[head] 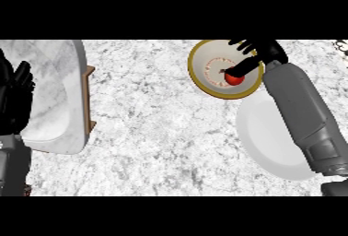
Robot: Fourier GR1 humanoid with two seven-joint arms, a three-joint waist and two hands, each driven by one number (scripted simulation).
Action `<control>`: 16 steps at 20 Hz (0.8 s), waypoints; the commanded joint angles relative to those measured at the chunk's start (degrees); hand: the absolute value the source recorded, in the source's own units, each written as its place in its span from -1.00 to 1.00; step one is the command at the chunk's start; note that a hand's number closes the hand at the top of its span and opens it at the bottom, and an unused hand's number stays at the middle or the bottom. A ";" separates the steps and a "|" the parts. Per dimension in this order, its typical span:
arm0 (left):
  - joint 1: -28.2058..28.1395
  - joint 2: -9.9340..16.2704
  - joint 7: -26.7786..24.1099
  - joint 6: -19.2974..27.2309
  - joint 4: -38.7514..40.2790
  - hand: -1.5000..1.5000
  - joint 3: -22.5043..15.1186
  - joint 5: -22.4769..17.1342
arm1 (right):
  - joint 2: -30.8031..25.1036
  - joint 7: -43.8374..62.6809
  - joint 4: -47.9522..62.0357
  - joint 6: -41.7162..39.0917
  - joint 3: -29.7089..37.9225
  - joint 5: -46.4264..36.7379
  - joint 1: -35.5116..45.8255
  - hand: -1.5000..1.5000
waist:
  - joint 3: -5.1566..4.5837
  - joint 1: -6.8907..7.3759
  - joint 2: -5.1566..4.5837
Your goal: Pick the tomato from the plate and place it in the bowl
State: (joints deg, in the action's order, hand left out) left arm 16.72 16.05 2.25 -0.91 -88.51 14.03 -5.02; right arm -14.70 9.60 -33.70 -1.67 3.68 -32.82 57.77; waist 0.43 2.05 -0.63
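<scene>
While right robot hand (253, 54) is over tomato (234, 79) in bowl (204, 64), plate (262, 133) adjacent.

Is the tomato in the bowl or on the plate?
In the bowl: the tomato shows inside its rim, under the right robot hand; the white plate is bare.

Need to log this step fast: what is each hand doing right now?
Left hand: open, resting at the view's left edge, holding nothing.
Right hand: over the yellow-rimmed bowl, thumb on the small red tomato; grip cannot be told.
</scene>
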 commanded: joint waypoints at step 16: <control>0.53 -0.52 -1.52 -0.93 3.80 0.00 1.48 -1.44 | -13.08 -19.01 9.09 10.96 22.50 15.99 -0.05 -1.00 | -0.36 -1.11 -0.17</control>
State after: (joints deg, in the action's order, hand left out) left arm 16.37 15.99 1.10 -1.44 -88.01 14.97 -5.36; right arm -22.27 -7.38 -26.50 12.59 22.18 -20.25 58.35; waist 0.52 1.54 -0.49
